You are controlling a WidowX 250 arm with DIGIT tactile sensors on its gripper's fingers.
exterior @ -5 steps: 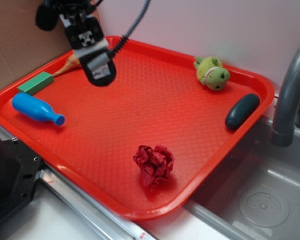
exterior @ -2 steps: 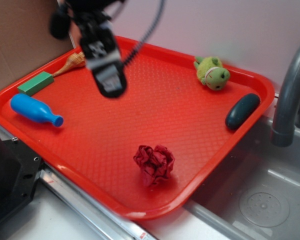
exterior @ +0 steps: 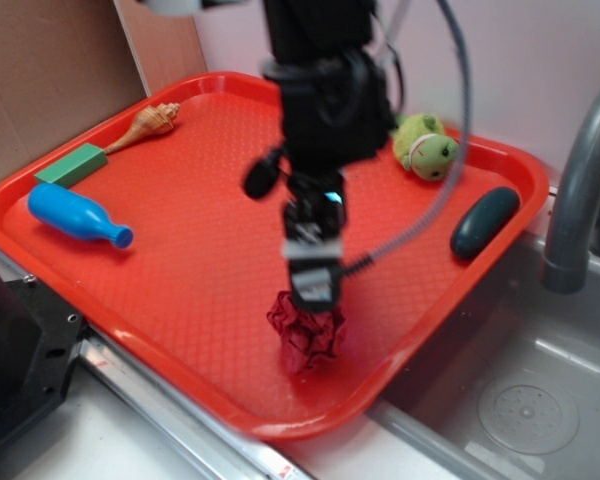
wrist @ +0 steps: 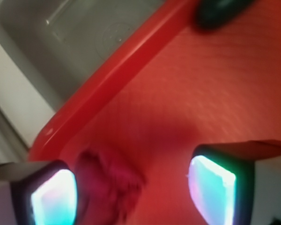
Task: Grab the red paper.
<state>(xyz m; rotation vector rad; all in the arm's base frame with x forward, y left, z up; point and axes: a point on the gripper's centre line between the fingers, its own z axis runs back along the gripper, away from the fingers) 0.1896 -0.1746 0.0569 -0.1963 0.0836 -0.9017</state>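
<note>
Sink-side red tray (exterior: 195,300), gripper poised over the paper ball.
Near the tray's front edge sits the red paper (exterior: 308,334); the gripper (exterior: 314,292) hangs just above it, fingers (wrist: 54,194) spread, the ball crowding the left pad rather than centred (wrist view blurred), so a small sideways shift seems needed.

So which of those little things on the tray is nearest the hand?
The red paper: the hand hangs right over it, while the others lie along the tray's edges.

You see black arm (exterior: 325,100), blurred; grey cable (exterior: 450,150) loops beside. Gripper (wrist: 133,190): black fingers (wrist: 229,178), pads (wrist: 210,187) glowing teal-white.
</note>
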